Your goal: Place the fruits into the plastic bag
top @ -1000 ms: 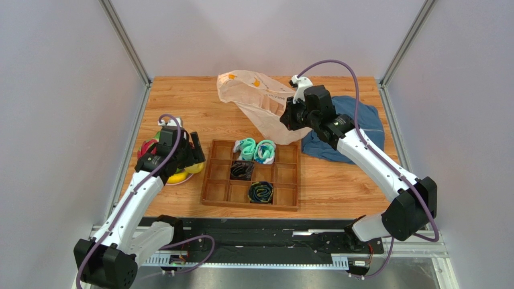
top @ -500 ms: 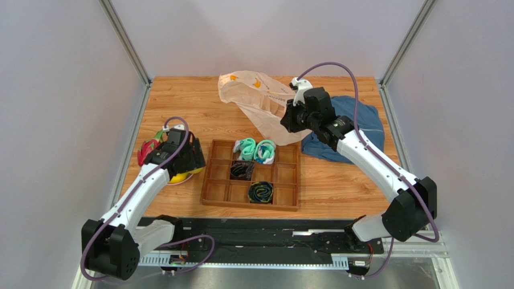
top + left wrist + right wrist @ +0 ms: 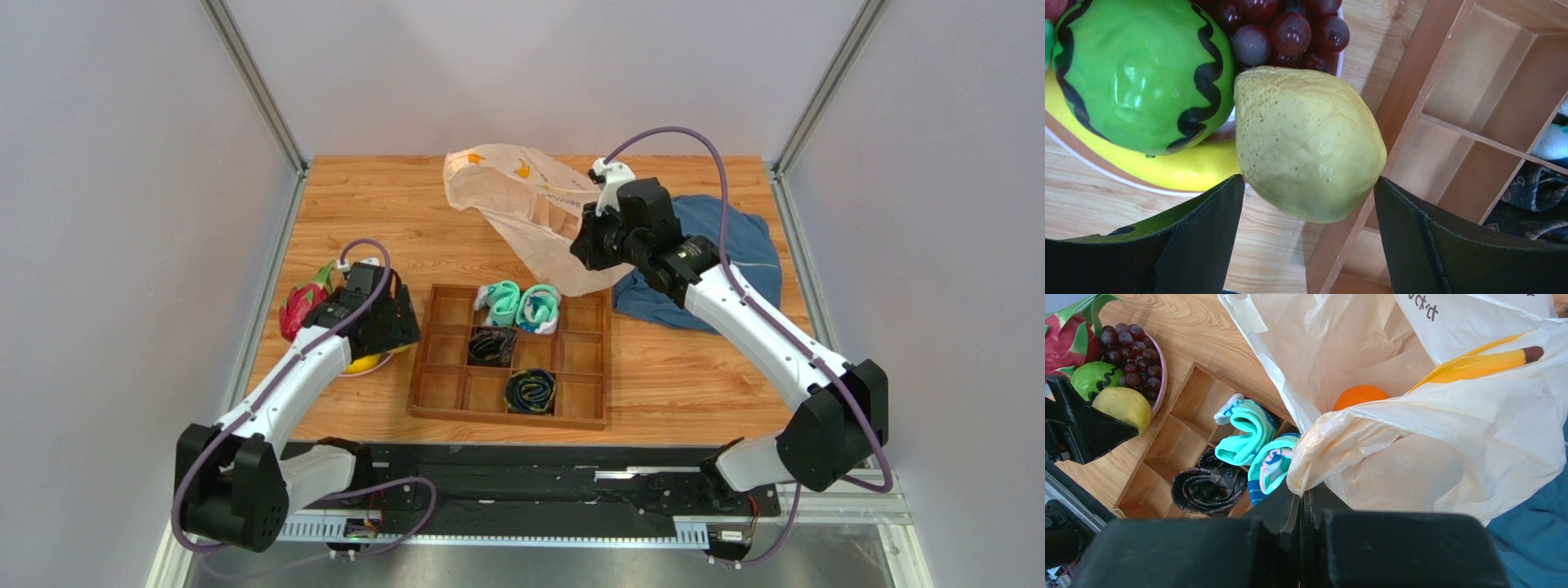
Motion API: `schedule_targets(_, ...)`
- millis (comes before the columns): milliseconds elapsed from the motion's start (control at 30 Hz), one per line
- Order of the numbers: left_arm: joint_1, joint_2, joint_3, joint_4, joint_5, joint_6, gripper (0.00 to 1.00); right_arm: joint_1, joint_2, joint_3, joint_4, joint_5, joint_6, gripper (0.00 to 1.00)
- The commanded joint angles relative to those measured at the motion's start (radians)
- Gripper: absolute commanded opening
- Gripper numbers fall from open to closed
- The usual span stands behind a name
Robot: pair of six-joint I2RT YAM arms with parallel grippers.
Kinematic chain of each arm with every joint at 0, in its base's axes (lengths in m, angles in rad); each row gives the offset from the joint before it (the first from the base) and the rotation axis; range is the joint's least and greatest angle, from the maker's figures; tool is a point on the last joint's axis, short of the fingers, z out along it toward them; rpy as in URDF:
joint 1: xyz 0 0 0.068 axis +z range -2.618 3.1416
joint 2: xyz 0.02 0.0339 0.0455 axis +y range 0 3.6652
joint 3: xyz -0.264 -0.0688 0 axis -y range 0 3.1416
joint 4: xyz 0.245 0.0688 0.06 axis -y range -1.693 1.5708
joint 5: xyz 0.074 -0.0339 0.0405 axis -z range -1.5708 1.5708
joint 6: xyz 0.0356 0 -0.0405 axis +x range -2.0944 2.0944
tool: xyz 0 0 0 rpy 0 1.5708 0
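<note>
Wooden table (image 3: 368, 208) filled the top view. On it we saw the plastic bag (image 3: 521, 202) at the far middle, lifted at one edge by the right gripper (image 3: 589, 239). A blue cloth (image 3: 736, 245) lay just behind that arm. The left gripper (image 3: 380, 325) hung low at the left side, between a plate of fruits and the brown tray (image 3: 423, 368) with compartments. The dragon fruit (image 3: 298, 306) lay on the far-left side of the plate.

From the left wrist camera, we saw the two fingers standing wide apart, with the lemon (image 3: 1306, 144) between them. They were not closed on it; we could not tell if the right one touched it. The lemon was beside the tray's outer wall. The striped melon (image 3: 1137, 73) sat next to it on the plate (image 3: 1082, 159), over the banana (image 3: 1186, 168), and the grapes (image 3: 1290, 30) were behind.

From the right wrist camera, the fingers were pressed fully together on a bunched edge of the bag, so that its mouth stayed open. The orange (image 3: 1360, 396) was inside the bag. Below the bag, teal socks (image 3: 1244, 432) and a dark sock (image 3: 1207, 487) lay in the tray's compartments.
</note>
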Motion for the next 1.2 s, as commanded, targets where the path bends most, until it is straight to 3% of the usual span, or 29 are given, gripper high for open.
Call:
schedule_targets(0,0.012,0.028,0.001,0.057,0.015,0.005,0.85,0.003,-0.032,-0.005,0.019,0.008,0.002,0.04)
schedule_targets(233,0.021,0.063,0.011,0.08,0.021,0.018,0.79,0.005,-0.028,0.0,0.019,0.005,0.0,0.04)
schedule_targets(333,0.021,0.064,0.016,0.072,0.023,0.016,0.69,0.005,-0.025,0.002,0.017,0.006,-0.001,0.04)
schedule_targets(367,0.021,0.055,0.014,0.069,0.026,0.018,0.6,0.003,-0.025,0.002,0.017,0.008,-0.001,0.04)
schedule_targets(500,0.021,0.003,-0.005,0.075,0.031,0.015,0.5,0.003,-0.025,-0.001,0.017,0.01,-0.003,0.04)
schedule_targets(1167,0.006,-0.353,0.016,0.067,0.175,0.074,0.41,0.003,-0.018,0.003,0.02,0.003,0.002,0.04)
